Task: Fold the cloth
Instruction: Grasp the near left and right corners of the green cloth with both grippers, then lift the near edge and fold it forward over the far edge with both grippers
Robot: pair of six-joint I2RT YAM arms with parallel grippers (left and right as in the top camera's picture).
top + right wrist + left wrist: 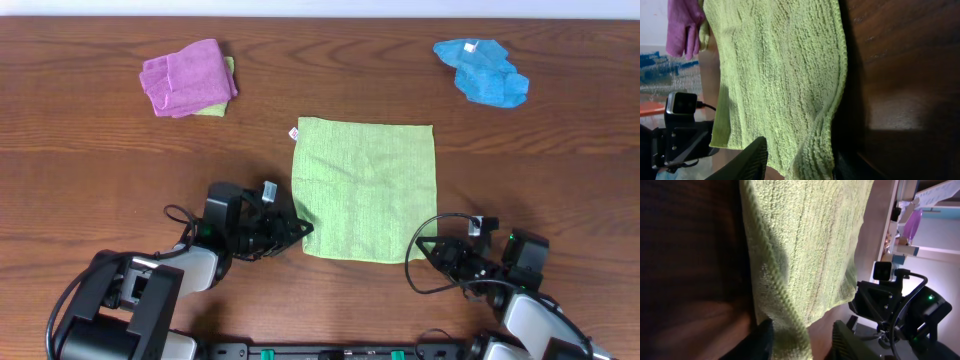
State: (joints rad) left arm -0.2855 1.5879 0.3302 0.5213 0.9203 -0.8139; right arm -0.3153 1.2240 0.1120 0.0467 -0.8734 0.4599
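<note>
The cloth [365,190] is a lime-green terry square lying flat in the middle of the table. My left gripper [303,232] sits at its near-left corner. In the left wrist view that corner [790,335] lies between the half-closed fingers of the gripper [802,340]. One finger touches the cloth, and bare table shows before the other. My right gripper [422,248] is at the near-right corner. In the right wrist view the gripper [800,162] has a buckled ridge of cloth [815,145] between its still-open fingers.
A crumpled purple-pink cloth [187,78] lies at the far left, and a bright blue cloth with a white tag [482,72] at the far right. Both arms crowd the table's near edge, each visible in the other's wrist view.
</note>
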